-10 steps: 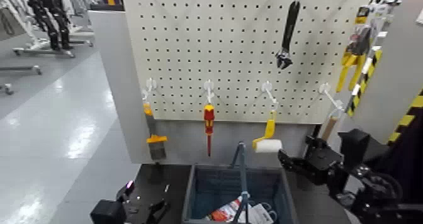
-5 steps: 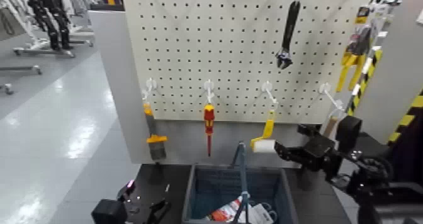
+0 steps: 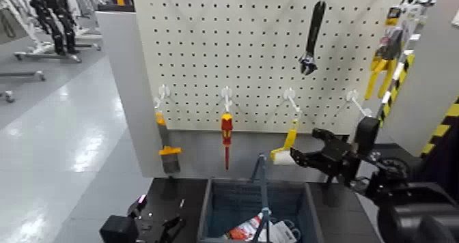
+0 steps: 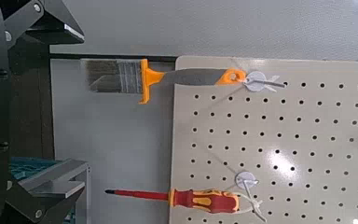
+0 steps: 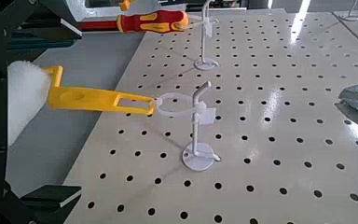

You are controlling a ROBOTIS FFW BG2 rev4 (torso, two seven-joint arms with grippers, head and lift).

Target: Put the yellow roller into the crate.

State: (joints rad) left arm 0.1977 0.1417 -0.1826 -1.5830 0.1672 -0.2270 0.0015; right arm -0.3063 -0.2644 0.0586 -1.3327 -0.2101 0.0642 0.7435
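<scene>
Change since earlier: right gripper [image 3: 295, 155] has moved in toward the pegboard [image 3: 259, 54]; it was farther out a second ago, and now reaches the roller's white sleeve.
Right arm pose: stretched across from the robot's right, forearm roughly level, wrist turned toward the board.
Right gripper state: jaws spread wide, one finger either side of the sleeve, not closed on it.
Yellow roller [image 3: 287, 147]: hanging on its hook [image 5: 198, 119], handle up, sleeve just ahead of the gripper [image 5: 23, 93].
Crate [image 3: 212, 205]: below the gripper, handle bar upright.
Left gripper [image 3: 164, 231]: parked low, beside the crate; jaws apart in the wrist view.
Beyond the roller: red-and-yellow screwdriver [image 3: 226, 133], brush [image 4: 130, 77].
</scene>
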